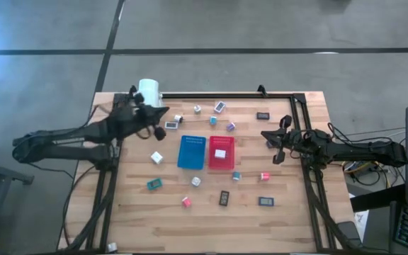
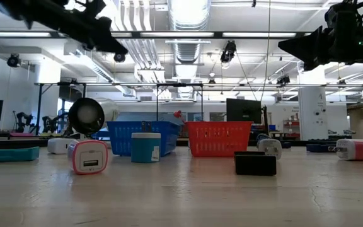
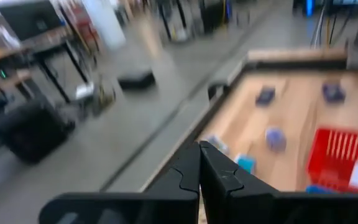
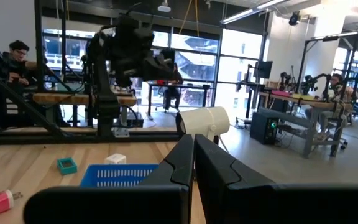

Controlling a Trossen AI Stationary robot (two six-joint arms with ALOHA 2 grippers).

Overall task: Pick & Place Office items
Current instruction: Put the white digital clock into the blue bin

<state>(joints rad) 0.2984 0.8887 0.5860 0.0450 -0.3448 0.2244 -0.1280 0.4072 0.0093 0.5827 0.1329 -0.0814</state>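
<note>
While both arms hang above the table, the left gripper (image 1: pixel 160 132) is pressed together with nothing in it, near the white cylinder (image 1: pixel 149 91) at the far left. Office items (image 1: pixel 157 157) lie scattered on the wood around the blue tray (image 1: pixel 191 152) and red tray (image 1: pixel 222 161), apart from its fingers. One white piece (image 1: pixel 220 153), perhaps a cube, lies in the red tray. The right gripper (image 1: pixel 266 134), likewise pressed together and empty, sits beyond the red tray's right side.
</note>
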